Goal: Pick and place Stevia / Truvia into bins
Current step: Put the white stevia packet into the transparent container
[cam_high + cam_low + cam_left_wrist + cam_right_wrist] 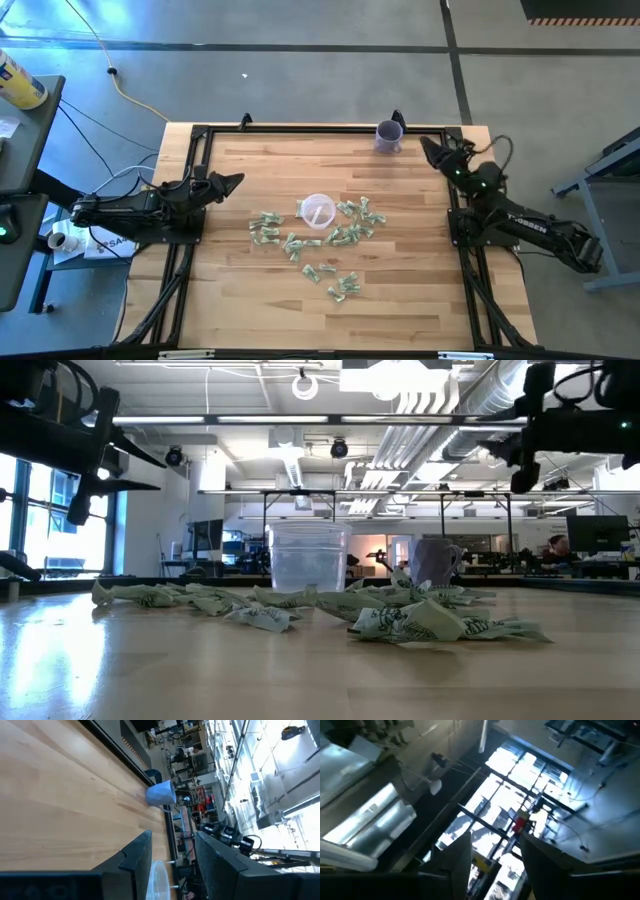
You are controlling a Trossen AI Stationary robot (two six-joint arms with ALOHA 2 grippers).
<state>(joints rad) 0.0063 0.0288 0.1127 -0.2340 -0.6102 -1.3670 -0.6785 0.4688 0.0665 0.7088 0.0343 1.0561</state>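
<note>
The packets (318, 243) lie scattered across the middle of the table (240, 310), loosely ringing the cup (317, 211), which stands upright among them; a purple mug (388, 136) sits well apart at the far edge. The left gripper (234, 181) waits at the table's left side, fingers parted with nothing between them. The right gripper (428, 147) is raised at the far right corner, likewise parted and empty. In the low view the packets look crumpled, light and limp. Judgement: each should be pinched across a raised fold or an edge. A flat-lying packet may slide away, and neighbours that touch may lift together.
</note>
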